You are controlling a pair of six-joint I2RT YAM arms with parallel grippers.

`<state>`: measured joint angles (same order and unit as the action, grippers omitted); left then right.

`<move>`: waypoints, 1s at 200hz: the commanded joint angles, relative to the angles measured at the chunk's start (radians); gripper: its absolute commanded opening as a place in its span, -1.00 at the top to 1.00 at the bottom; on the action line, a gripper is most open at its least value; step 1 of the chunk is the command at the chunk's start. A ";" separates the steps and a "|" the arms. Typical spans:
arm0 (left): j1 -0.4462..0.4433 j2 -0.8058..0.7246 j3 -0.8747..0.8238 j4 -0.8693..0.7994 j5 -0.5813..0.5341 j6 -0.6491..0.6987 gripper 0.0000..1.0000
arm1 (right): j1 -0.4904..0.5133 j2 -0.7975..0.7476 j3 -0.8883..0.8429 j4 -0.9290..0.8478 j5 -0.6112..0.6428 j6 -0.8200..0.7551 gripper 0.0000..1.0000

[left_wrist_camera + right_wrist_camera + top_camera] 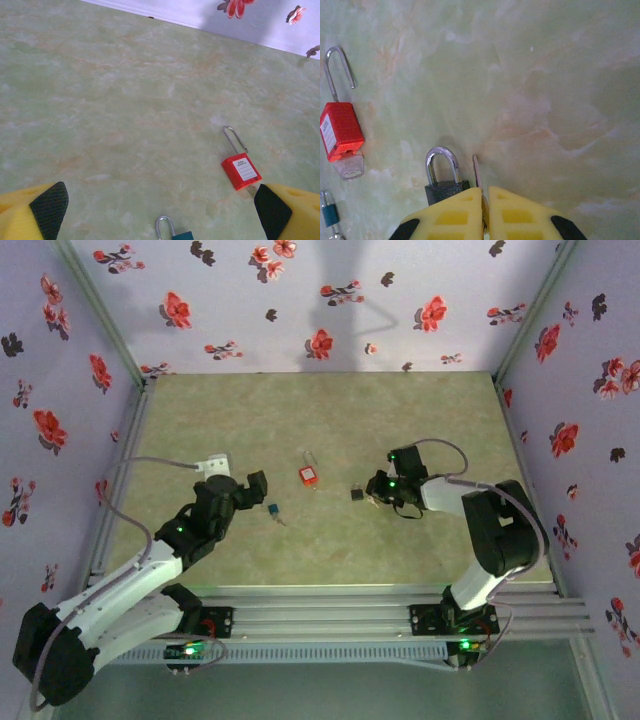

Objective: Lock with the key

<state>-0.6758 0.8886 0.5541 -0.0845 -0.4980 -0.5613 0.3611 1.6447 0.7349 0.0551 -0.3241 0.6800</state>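
My right gripper (485, 202) is shut on the key (476, 170). Only the key's thin metal shaft sticks out past the yellow fingertips, and its head is hidden between them. The shaft points along the table just right of a small black padlock (442, 177), which lies flat with its steel shackle pointing away. In the top view the right gripper (373, 495) sits right of that black padlock (356, 494). My left gripper (160, 212) is open and high over the table, with nothing between its black pads (50, 207).
A red padlock (307, 475) with a long thin shackle lies mid-table, a silver key (350, 167) at its base. A teal padlock (272, 509) lies near the left gripper (242, 483). Flowered walls enclose the table on three sides.
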 commanded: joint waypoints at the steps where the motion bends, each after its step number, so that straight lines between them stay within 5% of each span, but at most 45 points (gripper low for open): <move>1: 0.007 -0.008 -0.013 0.025 -0.033 0.000 -0.99 | 0.006 0.017 0.026 -0.001 0.017 -0.022 0.79; 91: 0.007 -0.030 -0.018 0.023 -0.033 -0.001 -0.99 | 0.021 -0.017 0.052 -0.081 0.062 -0.054 0.58; 200: 0.006 -0.121 -0.065 0.034 -0.116 -0.026 -0.99 | 0.245 -0.062 0.269 -0.356 0.290 -0.206 -0.49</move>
<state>-0.6758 0.8074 0.5140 -0.0772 -0.5373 -0.5690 0.5495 1.5620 0.9211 -0.2188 -0.0929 0.5323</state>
